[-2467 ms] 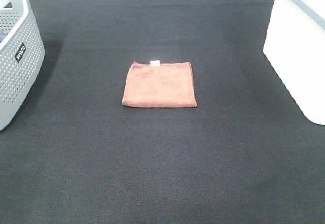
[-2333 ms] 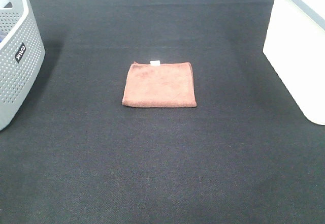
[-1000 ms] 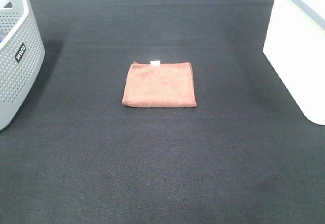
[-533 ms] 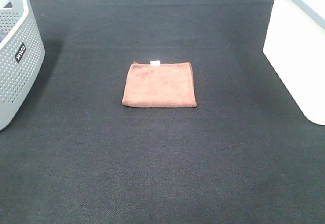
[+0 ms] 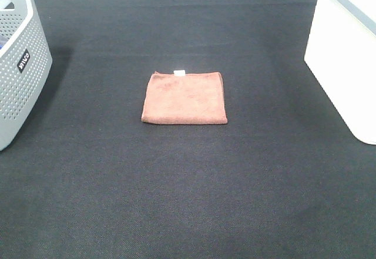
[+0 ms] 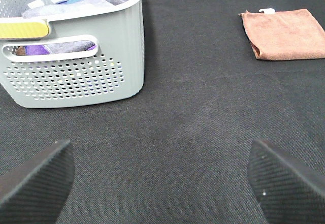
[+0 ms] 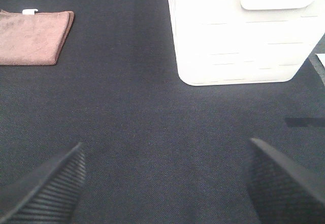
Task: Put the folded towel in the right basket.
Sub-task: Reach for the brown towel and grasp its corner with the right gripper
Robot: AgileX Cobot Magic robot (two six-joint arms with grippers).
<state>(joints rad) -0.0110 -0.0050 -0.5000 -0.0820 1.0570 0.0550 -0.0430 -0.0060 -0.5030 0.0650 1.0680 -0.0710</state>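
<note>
The folded towel [image 5: 184,98] is a rust-brown square with a small white tag on its far edge. It lies flat on the black mat in the middle of the exterior view. It also shows in the left wrist view [image 6: 284,33] and the right wrist view [image 7: 33,37]. The right basket [image 5: 346,53] is white with a grey rim and stands at the right edge; the right wrist view [image 7: 244,36] shows its slotted side. My left gripper [image 6: 160,183] and right gripper [image 7: 165,183] are open and empty, both well short of the towel. Neither arm shows in the exterior view.
A grey dot-perforated basket [image 5: 20,65] with a black label stands at the left edge; the left wrist view shows its perforated wall [image 6: 76,76] and cloths inside. The black mat [image 5: 188,188] covers the whole table.
</note>
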